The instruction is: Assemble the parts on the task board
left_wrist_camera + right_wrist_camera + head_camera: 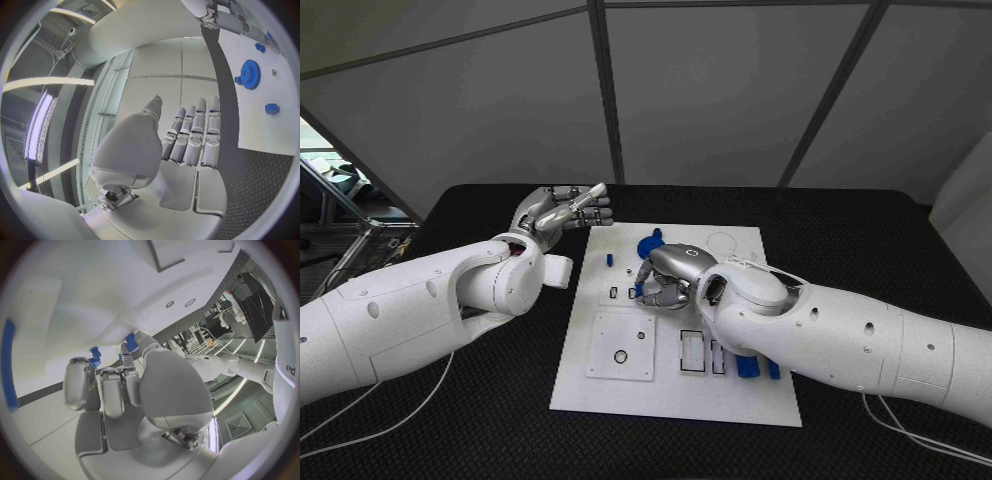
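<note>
The white task board (678, 385) lies mid-table. My right hand (672, 275) is curled down over its middle, and thumb and fingertips (125, 360) close round a small blue part (130, 342); a second blue part (95, 354) sits just beside it. A blue gear (651, 245) and a blue peg (609, 260) stand on the far part of the board. My left hand (567, 212) hangs above the table off the board's far left corner, fingers (195, 132) straight and holding nothing. The left wrist view shows the gear (250, 74) and a small blue piece (271, 108).
Two more blue parts (747, 366) lie on the board's right side, partly under my right forearm. A white insert plate (620, 345) with round holes sits in the board's near left. Black table (877, 240) surrounds the board.
</note>
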